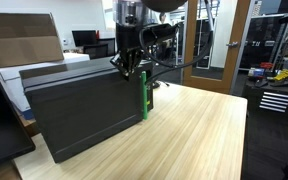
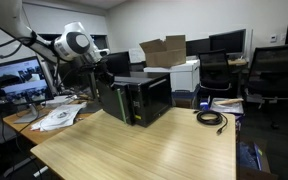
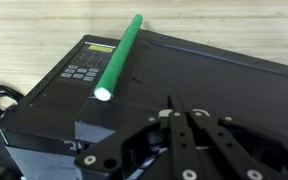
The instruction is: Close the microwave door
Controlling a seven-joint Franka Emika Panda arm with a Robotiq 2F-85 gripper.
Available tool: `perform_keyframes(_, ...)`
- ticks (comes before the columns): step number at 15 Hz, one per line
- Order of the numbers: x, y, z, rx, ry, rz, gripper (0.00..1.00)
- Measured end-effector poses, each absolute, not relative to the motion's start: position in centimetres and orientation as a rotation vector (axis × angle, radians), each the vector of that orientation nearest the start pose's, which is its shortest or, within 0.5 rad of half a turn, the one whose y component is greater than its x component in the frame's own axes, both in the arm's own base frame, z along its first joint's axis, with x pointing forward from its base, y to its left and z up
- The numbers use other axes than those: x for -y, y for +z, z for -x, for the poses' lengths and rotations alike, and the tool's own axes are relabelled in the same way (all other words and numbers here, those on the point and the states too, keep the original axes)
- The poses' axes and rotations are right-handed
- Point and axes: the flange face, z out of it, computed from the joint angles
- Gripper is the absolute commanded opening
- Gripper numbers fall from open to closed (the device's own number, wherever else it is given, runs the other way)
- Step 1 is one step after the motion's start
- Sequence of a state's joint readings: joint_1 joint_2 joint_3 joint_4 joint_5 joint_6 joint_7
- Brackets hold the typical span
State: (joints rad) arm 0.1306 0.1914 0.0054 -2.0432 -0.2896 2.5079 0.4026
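The door (image 3: 209, 75) stands a little open from the microwave (image 1: 79, 115) front, just ahead of the jaws. In the wrist view its green handle (image 3: 119, 55) runs left of the jaws, with the keypad (image 3: 81, 72) farther left. The gripper (image 3: 176, 108) has its jaws together, holding nothing; whether they touch the door cannot be told. The table (image 1: 199, 130) lies beyond.

The dark microwave (image 2: 134, 97) has its green-handled door (image 1: 84, 115) still ajar.
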Motion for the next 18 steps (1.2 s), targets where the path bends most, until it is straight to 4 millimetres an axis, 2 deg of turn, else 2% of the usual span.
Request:
perform_keyframes(1,-7.9,37.5,-61.3,-0.087,-0.537,3.219,0.01)
perform_keyframes(4,-7.5,37.3,-62.7,-0.070,-0.560,3.219,0.01)
perform_keyframes(10,-8.4,37.2,-63.1,-0.049,-0.531,3.214,0.01)
perform_keyframes(13,-9.6,37.3,-62.5,-0.073,-0.411,3.205,0.00)
perform_keyframes(16,-10.3,38.3,-61.8,-0.077,-0.343,3.214,0.00)
perform_keyframes(17,-10.5,38.9,-61.5,-0.073,-0.335,3.218,0.26)
perform_keyframes(18,-10.8,39.5,-61.2,-0.068,-0.329,3.221,0.28)
